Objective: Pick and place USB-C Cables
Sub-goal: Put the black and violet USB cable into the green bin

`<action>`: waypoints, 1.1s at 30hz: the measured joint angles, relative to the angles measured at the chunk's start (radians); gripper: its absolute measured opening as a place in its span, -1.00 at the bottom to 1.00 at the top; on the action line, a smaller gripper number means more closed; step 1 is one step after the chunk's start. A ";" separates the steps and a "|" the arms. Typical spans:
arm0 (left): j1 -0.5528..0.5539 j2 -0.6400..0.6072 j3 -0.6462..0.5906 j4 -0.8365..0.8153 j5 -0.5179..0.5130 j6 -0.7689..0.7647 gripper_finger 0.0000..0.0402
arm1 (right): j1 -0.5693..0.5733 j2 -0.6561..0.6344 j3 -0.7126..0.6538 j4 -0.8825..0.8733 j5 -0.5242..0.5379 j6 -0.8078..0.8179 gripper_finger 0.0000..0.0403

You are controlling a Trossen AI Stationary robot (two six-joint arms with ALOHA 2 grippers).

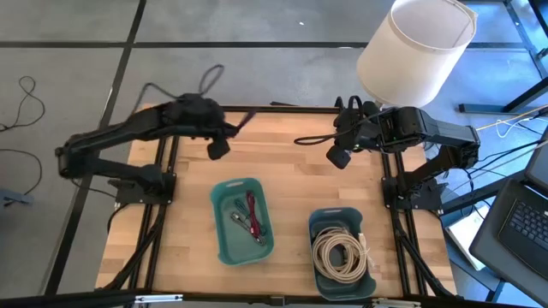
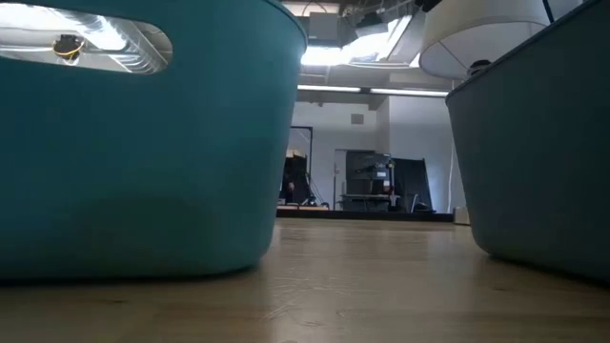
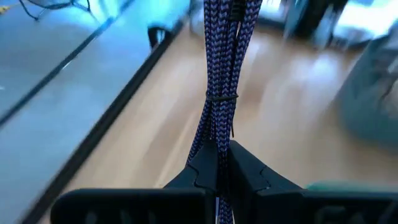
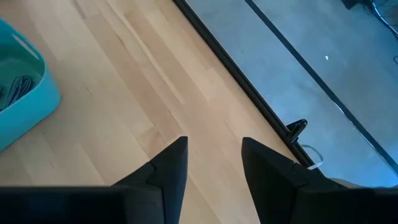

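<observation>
My left gripper point(image 1: 229, 130) is over the table's far left part, shut on a bundle of purple braided cable point(image 3: 219, 74) that sticks out past the fingers toward the far edge point(image 1: 245, 117). A thin tie point(image 3: 222, 98) binds the bundle. My right gripper point(image 4: 211, 165) is open and empty above bare wood at the far right point(image 1: 347, 118). Cream-white coils point(image 1: 340, 252) lie in the right teal tray point(image 1: 318, 221). Red and grey leads point(image 1: 250, 217) lie in the left teal tray point(image 1: 224, 192). My left gripper pinches the purple cable bundle between its two fingers point(image 3: 244, 167), a little short of the tie, at the part point(image 3: 214, 146). The strands run straight on past the fingertips, along the fingers. The bundle is lifted clear of the table.
The two teal trays fill the low view's left point(image 2: 143, 171) and right point(image 2: 543, 162). A white lampshade point(image 1: 415, 47) stands over the far right corner. Bare wood lies between the trays and the far edge point(image 1: 282, 154). A laptop point(image 1: 527, 218) sits off the table's right.
</observation>
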 joint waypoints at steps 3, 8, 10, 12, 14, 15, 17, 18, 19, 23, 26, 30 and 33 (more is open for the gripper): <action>-0.052 -0.073 0.000 0.036 -0.006 -0.131 -0.95 | 0.000 0.000 0.000 0.000 0.000 0.000 -0.24; -0.158 -0.121 0.002 0.092 -0.014 -0.292 -0.95 | 0.000 0.000 0.000 0.016 0.000 0.000 -0.24; -0.202 -0.118 0.000 0.065 -0.040 -0.390 -0.95 | 0.000 0.000 0.000 0.025 0.000 0.000 -0.24; -0.245 -0.113 -0.020 0.056 -0.073 -0.485 -0.95 | 0.000 0.000 0.000 0.027 0.000 0.000 -0.24; -0.290 -0.109 -0.051 0.058 -0.110 -0.576 -0.95 | 0.000 0.000 0.000 0.034 0.000 0.000 -0.24; -0.313 -0.107 -0.069 0.066 -0.131 -0.623 -0.95 | 0.000 0.000 0.000 0.034 0.000 0.000 -0.24; -0.359 -0.103 -0.106 0.096 -0.167 -0.716 -0.95 | 0.000 0.000 0.000 0.034 0.000 0.000 -0.24; -0.380 -0.103 -0.126 0.105 -0.179 -0.755 -0.95 | 0.000 0.000 0.000 0.034 0.000 0.000 -0.24; -0.402 -0.101 -0.148 0.124 -0.189 -0.796 -0.95 | 0.000 0.000 0.000 0.034 0.000 0.000 -0.24; -0.483 -0.093 -0.221 0.214 -0.221 -0.954 -0.95 | 0.000 0.000 0.000 0.037 0.000 -0.002 -0.24; -0.548 -0.082 -0.252 0.300 -0.282 -0.999 -0.95 | 0.000 0.000 0.000 0.058 0.000 0.006 -0.24; -0.623 -0.053 -0.259 0.354 -0.373 -1.014 -0.95 | 0.023 -0.003 0.000 0.184 -0.022 -0.119 -0.24; -0.679 -0.028 -0.259 0.413 -0.424 -0.989 -0.95 | 0.074 -0.024 0.001 0.290 -0.114 -0.242 -0.24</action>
